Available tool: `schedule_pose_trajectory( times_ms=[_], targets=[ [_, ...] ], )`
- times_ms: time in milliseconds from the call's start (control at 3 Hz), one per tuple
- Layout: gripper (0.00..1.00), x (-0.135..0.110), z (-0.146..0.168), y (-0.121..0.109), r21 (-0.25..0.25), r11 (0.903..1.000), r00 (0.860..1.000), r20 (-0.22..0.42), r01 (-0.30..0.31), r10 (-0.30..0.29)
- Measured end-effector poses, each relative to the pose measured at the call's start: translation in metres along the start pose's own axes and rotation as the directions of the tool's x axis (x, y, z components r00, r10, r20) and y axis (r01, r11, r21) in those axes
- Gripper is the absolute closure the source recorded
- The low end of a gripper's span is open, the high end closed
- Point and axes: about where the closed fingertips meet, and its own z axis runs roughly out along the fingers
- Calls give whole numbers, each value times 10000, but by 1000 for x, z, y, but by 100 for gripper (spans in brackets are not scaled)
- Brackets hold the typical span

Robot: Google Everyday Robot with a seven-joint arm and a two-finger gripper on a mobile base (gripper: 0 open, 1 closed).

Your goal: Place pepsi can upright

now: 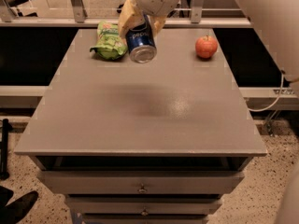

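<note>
The pepsi can is dark blue with a silver end that faces down and toward me. It hangs tilted over the back of the grey table. My gripper is shut on the can, its tan fingers on either side of the can's upper part. The can looks held a little above the tabletop, just right of the green snack bag.
A red apple sits at the back right of the table. The green snack bag lies at the back left. A metal railing runs behind the table. Drawers are below the front edge.
</note>
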Motion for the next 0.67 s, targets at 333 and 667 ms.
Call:
schedule_pose_trajectory(
  times_ms=[333, 667],
  targets=[
    [100, -21, 10, -9, 403, 9831, 9822, -664, 1784, -1755],
    [100, -16, 18, -18, 1516, 9267, 9197, -2538, 3438, -2997]
  ],
)
